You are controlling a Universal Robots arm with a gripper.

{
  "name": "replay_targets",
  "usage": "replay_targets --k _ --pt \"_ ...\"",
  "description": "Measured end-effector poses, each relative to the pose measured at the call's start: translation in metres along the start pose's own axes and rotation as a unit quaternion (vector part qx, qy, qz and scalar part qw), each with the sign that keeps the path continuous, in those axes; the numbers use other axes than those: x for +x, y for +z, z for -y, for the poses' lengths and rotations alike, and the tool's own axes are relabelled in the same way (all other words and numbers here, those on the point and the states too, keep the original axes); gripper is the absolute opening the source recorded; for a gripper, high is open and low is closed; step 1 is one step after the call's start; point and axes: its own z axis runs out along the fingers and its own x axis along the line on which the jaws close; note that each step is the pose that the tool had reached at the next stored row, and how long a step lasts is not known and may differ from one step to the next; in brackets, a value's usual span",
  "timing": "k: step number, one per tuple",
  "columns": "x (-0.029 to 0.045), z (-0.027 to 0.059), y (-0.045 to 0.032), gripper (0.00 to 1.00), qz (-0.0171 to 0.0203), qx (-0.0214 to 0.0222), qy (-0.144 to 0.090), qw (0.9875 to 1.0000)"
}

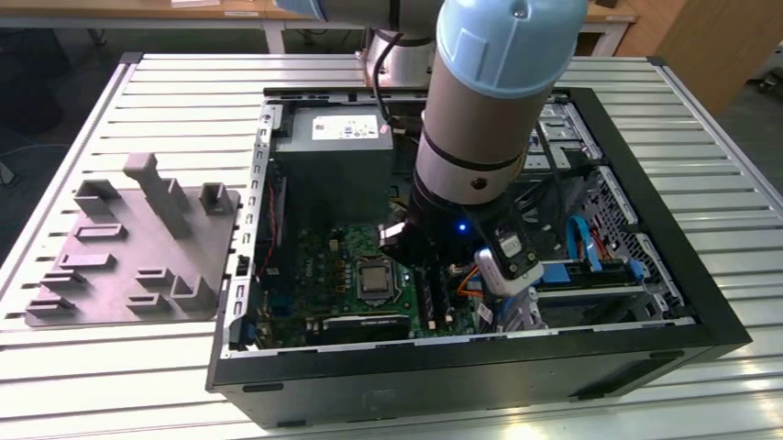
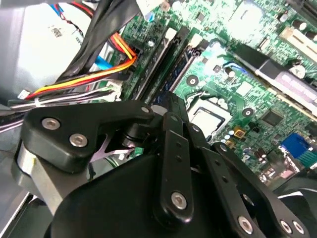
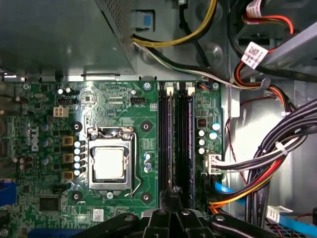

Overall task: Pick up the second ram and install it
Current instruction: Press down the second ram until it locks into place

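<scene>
An open black computer case (image 1: 490, 367) lies on the table with its green motherboard (image 3: 124, 109) facing up. Four long black ram slots (image 3: 174, 139) run side by side next to the processor socket (image 3: 109, 163); they also appear in the second wrist view (image 2: 171, 54). My gripper (image 1: 423, 261) is down inside the case, directly over one end of these slots in both wrist views (image 3: 171, 196) (image 2: 168, 104). I cannot tell whether a stick sits in any of the slots; the gripper is empty.
A grey slotted holder (image 1: 135, 247) lies on the slatted table (image 1: 123, 385) at the exterior view's left. The power supply (image 1: 336, 137) fills the case's far left corner. Bundled cables (image 3: 257, 173) and a drive cage (image 1: 612, 238) crowd the side beyond the slots.
</scene>
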Motion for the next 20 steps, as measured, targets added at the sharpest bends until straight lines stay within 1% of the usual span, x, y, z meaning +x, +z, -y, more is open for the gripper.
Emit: replay_targets --k 2,5,9,11,12,17,20 --pt "-0.0002 0.0016 0.0006 0.1 -0.0009 0.0001 0.0 1.0" --pt "-0.0009 0.0021 0.005 0.1 -0.0021 0.0001 0.0 1.0" --pt "-0.0013 0.0022 0.0063 0.1 -0.0023 0.0002 0.0 1.0" --pt "-0.0039 0.0022 0.0071 0.1 -0.0025 0.0001 0.0 1.0" --pt "-0.0041 0.0022 0.0072 0.1 -0.0026 0.0002 0.0 1.0" --pt "-0.0036 0.0023 0.0111 0.1 -0.0026 0.0001 0.0 1.0" --pt "-0.0033 0.0024 0.0112 0.1 -0.0026 0.0004 0.0 1.0"
